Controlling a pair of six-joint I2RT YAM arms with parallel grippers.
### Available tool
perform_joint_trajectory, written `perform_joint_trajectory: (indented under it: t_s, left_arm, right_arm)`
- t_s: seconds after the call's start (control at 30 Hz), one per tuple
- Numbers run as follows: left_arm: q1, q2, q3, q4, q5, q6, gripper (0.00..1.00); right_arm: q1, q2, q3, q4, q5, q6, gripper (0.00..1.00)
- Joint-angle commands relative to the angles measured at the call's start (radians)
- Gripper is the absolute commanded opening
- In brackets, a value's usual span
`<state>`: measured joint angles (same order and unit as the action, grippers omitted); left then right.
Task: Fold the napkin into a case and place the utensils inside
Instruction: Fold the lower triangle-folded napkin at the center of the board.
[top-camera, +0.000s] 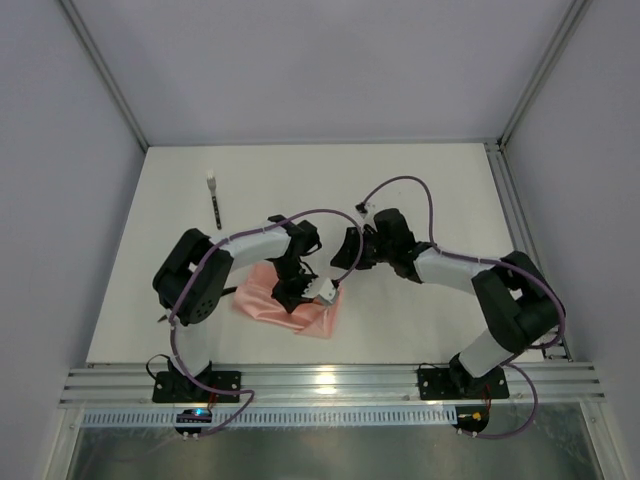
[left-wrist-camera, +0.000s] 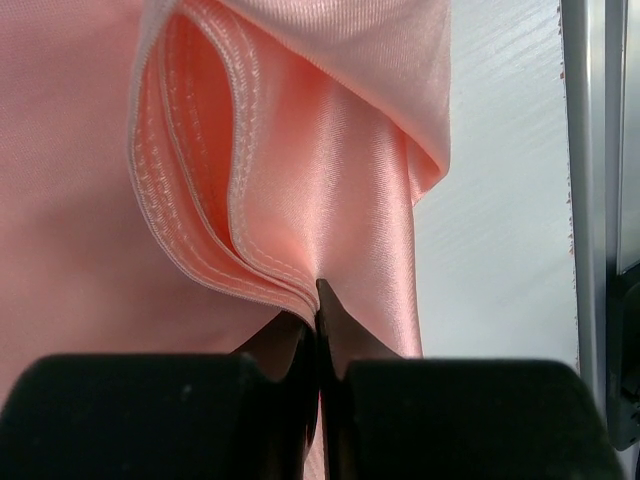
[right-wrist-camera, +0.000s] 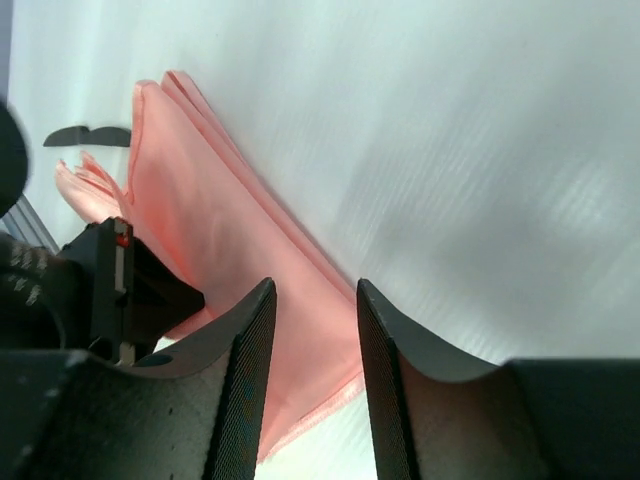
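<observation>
The napkin (top-camera: 262, 303) lay folded into several layers on the table (top-camera: 420, 200), near its front edge and just ahead of the left arm's base. The left gripper (left-wrist-camera: 318, 300) was pressed together on the napkin's stacked hems, a sliver of pink cloth showing between its fingers. The right gripper (right-wrist-camera: 315, 290) hung just above the napkin's long folded edge, jaws apart and holding nothing. One black utensil (top-camera: 215, 205) lay well apart from the cloth, toward the far left
</observation>
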<state>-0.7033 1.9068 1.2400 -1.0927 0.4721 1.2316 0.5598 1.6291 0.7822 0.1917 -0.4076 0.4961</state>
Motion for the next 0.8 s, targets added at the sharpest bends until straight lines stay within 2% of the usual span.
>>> perform_joint_trajectory:
  t_s: [0.0,0.17,0.33,0.37,0.5,0.6,0.77]
  left_arm:
    - [0.005,0.028,-0.004,0.007,0.01,0.003,0.03]
    - [0.01,0.023,-0.005,0.016,0.014,-0.009,0.05]
    - [0.011,0.024,-0.002,0.024,0.016,-0.023,0.09]
    - [0.011,0.024,-0.002,0.027,0.014,-0.024,0.09]
    - [0.011,0.028,0.001,0.027,0.014,-0.032,0.11]
    - [0.01,0.031,0.004,0.027,0.013,-0.037,0.11]
    - [0.01,0.032,0.006,0.028,0.016,-0.046,0.11]
  right_arm:
    - [-0.014,-0.138,-0.082,0.008,-0.024,-0.019,0.43]
    - [-0.041,-0.34,-0.227,-0.046,0.043,-0.056,0.46]
    - [-0.015,-0.46,-0.404,0.108,-0.031,-0.073,0.47]
    - [0.003,-0.483,-0.431,0.135,-0.027,-0.102,0.54]
    - [0.13,-0.581,-0.547,0.326,0.004,-0.139,0.6]
    - [0.186,-0.549,-0.56,0.434,0.045,-0.123,0.64]
    - [0.233,-0.359,-0.561,0.621,0.009,-0.082,0.68]
